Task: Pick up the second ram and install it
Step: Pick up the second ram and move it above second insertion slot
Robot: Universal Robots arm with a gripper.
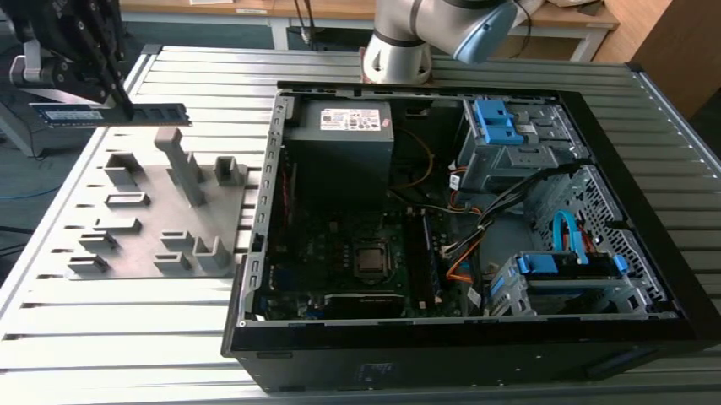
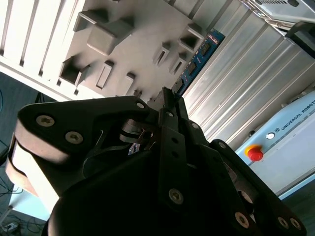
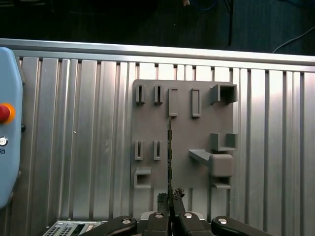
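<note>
My gripper (image 1: 121, 106) hangs at the exterior view's far left, shut on the second ram (image 1: 158, 113). The ram is a dark, narrow stick with a bluish label, held level and clear above the grey holder plate (image 1: 147, 249). The first wrist view shows the ram (image 3: 170, 147) edge-on as a thin line running out from the closed gripper (image 3: 170, 197) over the holder plate (image 3: 184, 135). In the second wrist view the ram (image 2: 198, 63) sticks out past the gripper (image 2: 170, 97). To the exterior view's right, the open computer case (image 1: 631, 169) lies on its side with its motherboard (image 1: 338, 245) exposed.
The arm's base (image 1: 398, 52) stands behind the case. Inside the case are a power supply (image 1: 338, 139), loose cables (image 1: 496, 211) and blue drive brackets (image 1: 501, 122). A control box with a red stop button (image 3: 5, 113) sits beside the holder plate on the slatted metal table (image 1: 113, 337).
</note>
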